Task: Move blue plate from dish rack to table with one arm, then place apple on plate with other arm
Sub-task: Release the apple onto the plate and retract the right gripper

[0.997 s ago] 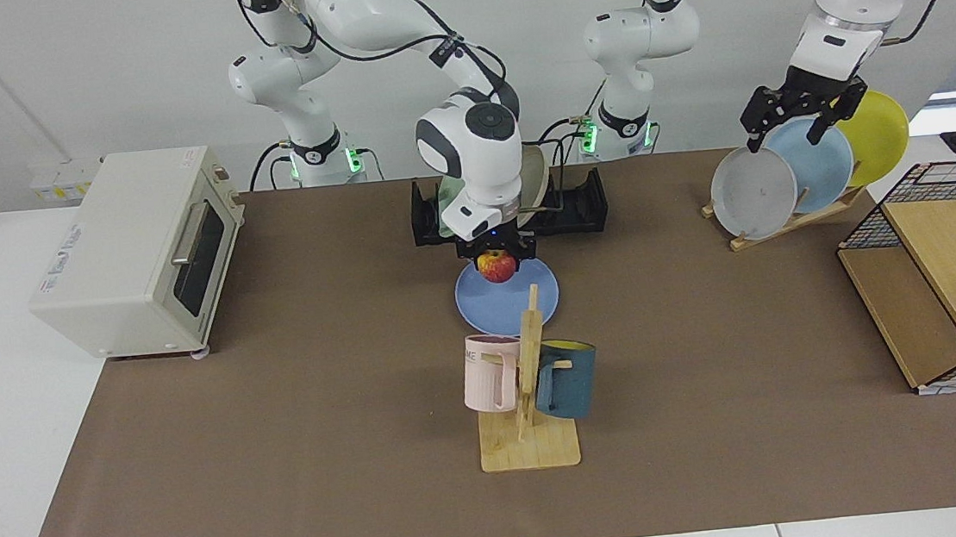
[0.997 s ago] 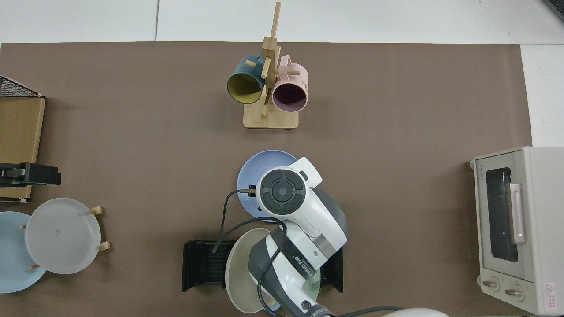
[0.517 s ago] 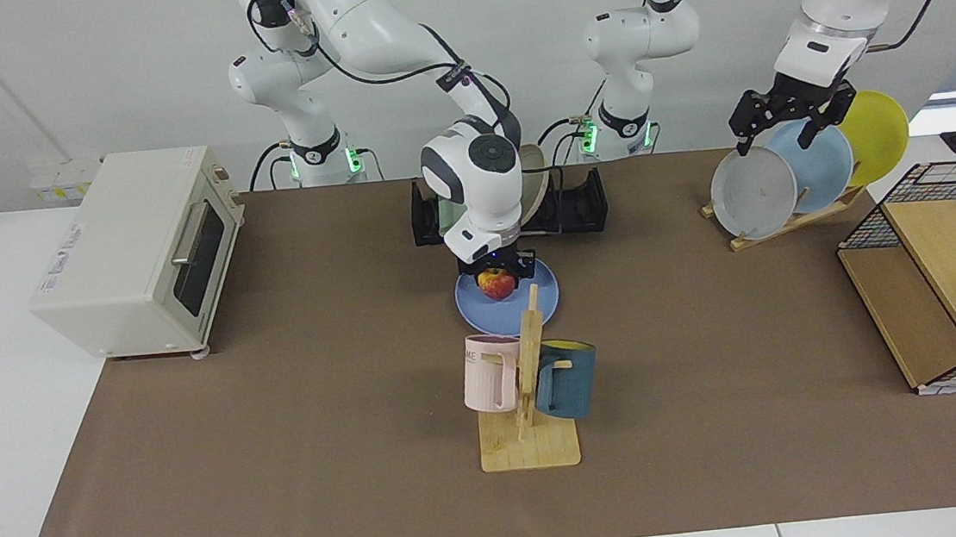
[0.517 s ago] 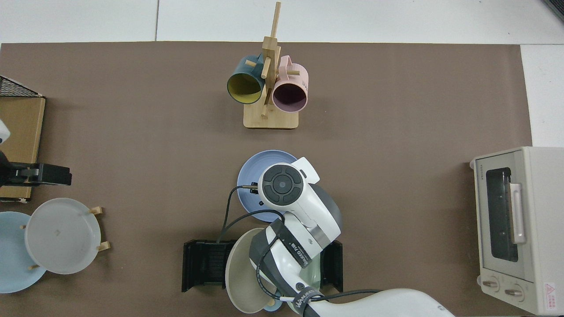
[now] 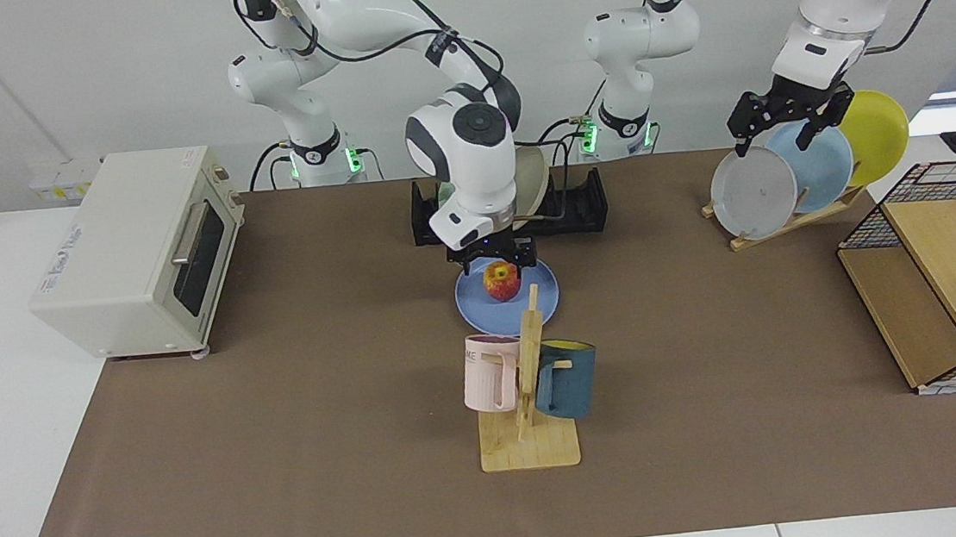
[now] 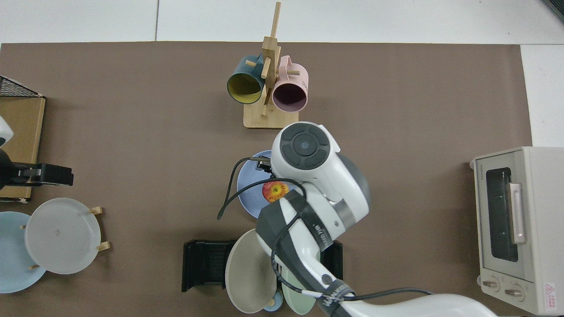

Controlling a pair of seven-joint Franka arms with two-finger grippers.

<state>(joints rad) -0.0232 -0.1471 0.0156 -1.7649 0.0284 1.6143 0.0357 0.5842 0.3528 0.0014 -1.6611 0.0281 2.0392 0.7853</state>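
Since the earlier frame, the right gripper had released the apple and risen; its fingers stood open, holding nothing, just above the fruit at frame centre. Apple rested on the blue plate, which lay flat on the table, below the dish rack and above the mug stand. In the top view the arm's wrist hid that gripper; apple and plate showed beside it. At upper right, the left gripper waited open and empty over the wooden rack's plates.
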